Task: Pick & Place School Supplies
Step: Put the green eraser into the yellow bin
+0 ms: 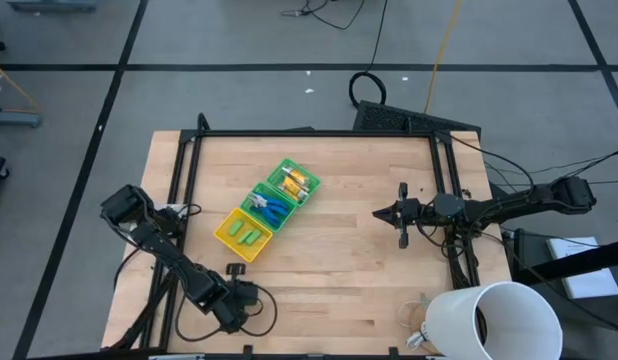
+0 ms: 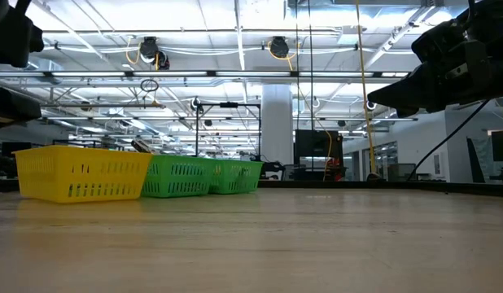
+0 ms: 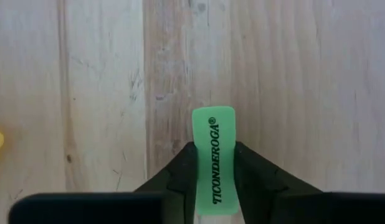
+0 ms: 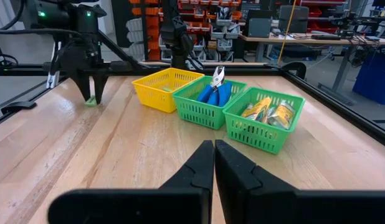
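Note:
A light-green eraser (image 3: 213, 124) lies flat on the wooden table, near its front left part, just in front of the yellow basket (image 1: 243, 235). My left gripper (image 3: 214, 149) stands over it, pointing down, shut on it; the right wrist view shows it there too (image 4: 93, 93). The yellow basket holds light-green sticks (image 1: 249, 237). The middle green basket (image 4: 208, 102) holds blue-handled tools (image 4: 216, 92), and the far green basket (image 4: 264, 121) holds yellow-orange pieces (image 4: 267, 112). My right gripper (image 4: 214, 152) hangs shut and level over the table's right part, holding nothing. My left gripper pinches the eraser's two long sides (image 3: 197, 140) between its two fingers, at the end nearer the wrist. The fingers come from above, pointing steeply down. The eraser's other end sticks out beyond the fingertips, and it rests on the table.
The three baskets stand in a slanted row at the table's middle left (image 1: 271, 208). A big white cup (image 1: 499, 320) lies at the front right corner. A black frame rims the table (image 1: 309, 133). Bare wood lies between the baskets and my right gripper (image 1: 379, 213).

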Tool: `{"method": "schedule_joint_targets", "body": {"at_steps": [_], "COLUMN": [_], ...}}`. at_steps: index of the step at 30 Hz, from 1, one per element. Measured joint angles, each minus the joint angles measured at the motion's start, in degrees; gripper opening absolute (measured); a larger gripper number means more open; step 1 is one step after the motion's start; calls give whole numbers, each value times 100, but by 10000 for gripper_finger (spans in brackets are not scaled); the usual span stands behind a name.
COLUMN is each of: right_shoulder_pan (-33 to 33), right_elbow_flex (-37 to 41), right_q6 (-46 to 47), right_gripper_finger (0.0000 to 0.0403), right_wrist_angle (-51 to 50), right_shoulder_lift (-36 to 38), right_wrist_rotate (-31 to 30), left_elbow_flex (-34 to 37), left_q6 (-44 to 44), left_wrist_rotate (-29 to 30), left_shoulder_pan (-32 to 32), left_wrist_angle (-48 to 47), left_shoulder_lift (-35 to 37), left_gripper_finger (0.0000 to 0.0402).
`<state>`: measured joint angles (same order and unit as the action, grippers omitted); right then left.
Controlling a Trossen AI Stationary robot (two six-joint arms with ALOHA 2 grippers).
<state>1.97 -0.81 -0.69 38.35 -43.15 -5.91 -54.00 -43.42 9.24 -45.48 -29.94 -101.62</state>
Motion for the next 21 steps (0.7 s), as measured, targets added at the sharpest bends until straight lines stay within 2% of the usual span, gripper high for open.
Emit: {"method": "schedule_joint_targets", "body": {"at_steps": [6, 13, 17, 21], "right_shoulder_pan": [-1, 1, -1, -1], "right_elbow_flex": [2, -1, 0, 2], "right_q6": [0, 0, 2, 1], "right_gripper_finger": [9, 9, 9, 9], "right_wrist_angle": [0, 0, -1, -2], "right_shoulder_lift": [-1, 0, -1, 1], "right_wrist_rotate": [0, 2, 0, 2], "left_elbow_flex": [24, 22, 19, 15], "left_q6": [86, 298, 68, -217], "left_wrist_rotate": [-58, 614, 1110, 1468], "left_shoulder_pan": [226, 396, 626, 919], "left_wrist_angle": [20, -53, -117, -647], "left_shoulder_lift": [258, 1087, 1727, 2270], "left_gripper_finger": [80, 75, 80, 86]}}
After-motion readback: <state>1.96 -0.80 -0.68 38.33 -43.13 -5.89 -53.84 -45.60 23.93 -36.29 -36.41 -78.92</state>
